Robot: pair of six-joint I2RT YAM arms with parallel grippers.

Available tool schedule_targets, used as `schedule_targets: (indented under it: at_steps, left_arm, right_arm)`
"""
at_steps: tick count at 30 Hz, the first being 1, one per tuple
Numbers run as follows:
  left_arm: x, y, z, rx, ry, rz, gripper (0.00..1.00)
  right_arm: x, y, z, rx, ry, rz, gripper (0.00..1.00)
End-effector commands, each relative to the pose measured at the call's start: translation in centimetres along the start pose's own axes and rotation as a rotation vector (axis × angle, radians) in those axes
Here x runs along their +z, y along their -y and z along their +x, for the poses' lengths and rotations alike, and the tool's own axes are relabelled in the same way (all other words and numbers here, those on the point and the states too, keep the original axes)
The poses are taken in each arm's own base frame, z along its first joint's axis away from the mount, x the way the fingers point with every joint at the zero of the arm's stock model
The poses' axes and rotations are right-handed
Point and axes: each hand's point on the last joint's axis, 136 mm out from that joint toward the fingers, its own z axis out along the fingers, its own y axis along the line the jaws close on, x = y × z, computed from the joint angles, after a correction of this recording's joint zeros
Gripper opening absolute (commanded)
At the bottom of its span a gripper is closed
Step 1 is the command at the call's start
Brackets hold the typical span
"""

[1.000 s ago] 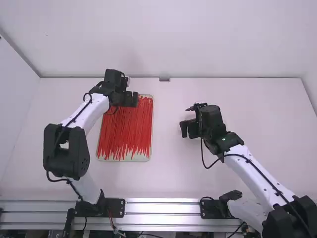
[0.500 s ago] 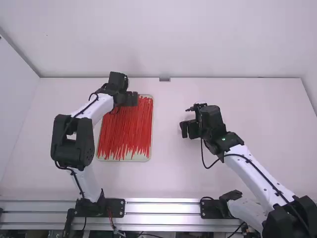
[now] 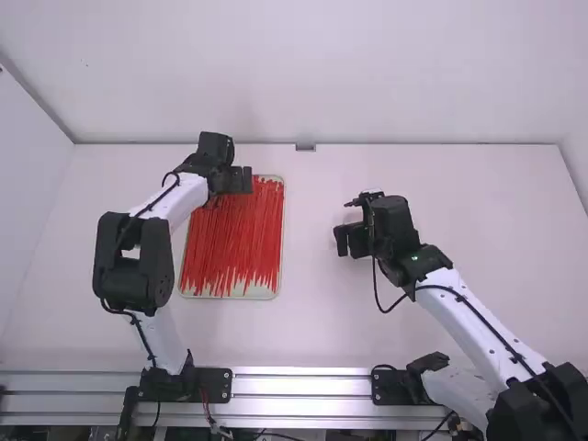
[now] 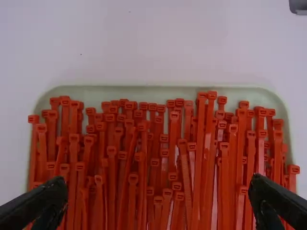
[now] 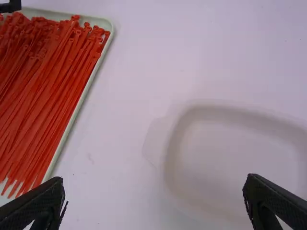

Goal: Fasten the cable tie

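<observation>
Beneath our left gripper [image 4: 156, 196], spread wide seemingly to pick one, lie red cable ties [image 4: 158, 143]. Our right gripper [image 5: 153, 196] hovers open.

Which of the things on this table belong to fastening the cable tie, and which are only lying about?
For the job: red cable ties; the pale tray that holds them; left end effector, open above the ties' heads; right end effector, open and empty.
Lying about: small grey piece at the table's far edge.
</observation>
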Motion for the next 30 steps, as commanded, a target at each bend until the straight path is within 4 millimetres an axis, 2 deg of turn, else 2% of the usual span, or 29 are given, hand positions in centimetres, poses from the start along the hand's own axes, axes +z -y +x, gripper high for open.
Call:
schedule_targets:
  at_steps: [1, 9, 16, 25, 30]
  left_arm:
    - [0.4, 0.1, -0.3, -0.01, 0.0, 0.011, 0.99]
    - [0.8, 0.4, -0.4, -0.01, 0.008, 0.031, 0.99]
    - [3.1, 0.2, 1.1, -0.028, -0.03, 0.02, 0.99]
    - [4.0, -0.3, 1.0, -0.039, -0.02, 0.019, 1.0]
    - [4.6, -0.6, 1.4, -0.08, -0.039, 0.097, 0.94]
  right_arm:
    - [-0.4, -0.4, -1.6, -0.001, 0.032, -0.009, 0.99]
    - [-0.3, -0.4, -1.3, -0.001, 0.02, -0.008, 0.99]
    - [-0.3, -0.4, -1.1, 0.0, 0.011, -0.006, 0.99]
    - [-0.3, -0.4, -1.1, -0.001, 0.01, -0.006, 0.99]
    - [-0.3, -0.4, -1.1, -0.001, 0.011, -0.006, 0.99]
